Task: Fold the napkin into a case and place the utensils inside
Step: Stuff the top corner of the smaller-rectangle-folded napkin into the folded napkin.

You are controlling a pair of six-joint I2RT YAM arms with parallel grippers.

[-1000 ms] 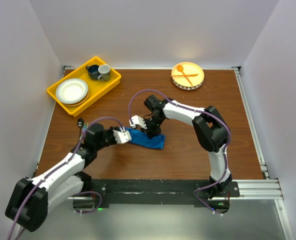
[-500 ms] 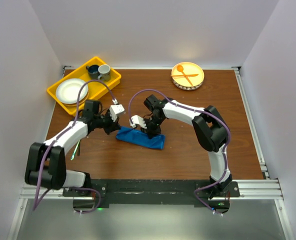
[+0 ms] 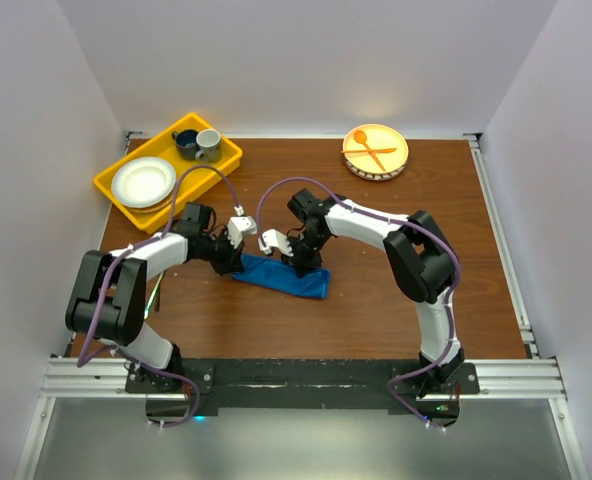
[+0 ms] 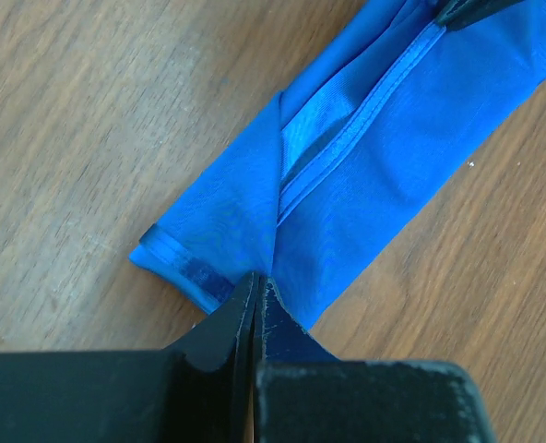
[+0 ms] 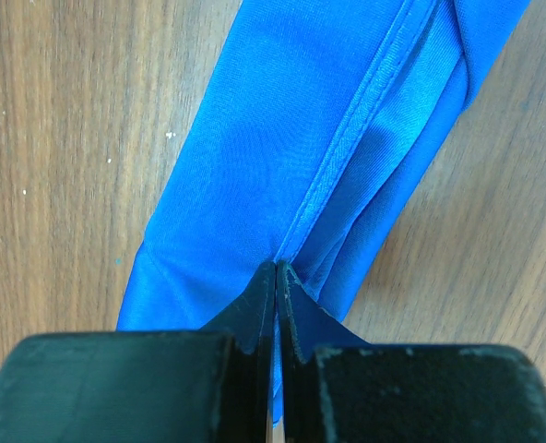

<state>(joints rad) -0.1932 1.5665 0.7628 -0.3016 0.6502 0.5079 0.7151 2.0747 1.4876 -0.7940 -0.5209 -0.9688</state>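
A long, narrow folded blue cloth napkin (image 3: 286,279) lies in the middle of the brown wooden worktop (image 3: 376,300). The left fingers (image 4: 236,309) close on its left end, and the right fingers (image 5: 259,300) close on its far edge, near the middle. In the far left corner stands a yellow plastic tray (image 3: 232,158). It holds a white round plate (image 3: 143,181) in its near part and two cups (image 3: 198,144) side by side in its far part. At the far edge, right of the middle, a pale round plate (image 3: 401,160) carries an orange plastic spoon (image 3: 362,139) and fork (image 3: 386,151), crossed.
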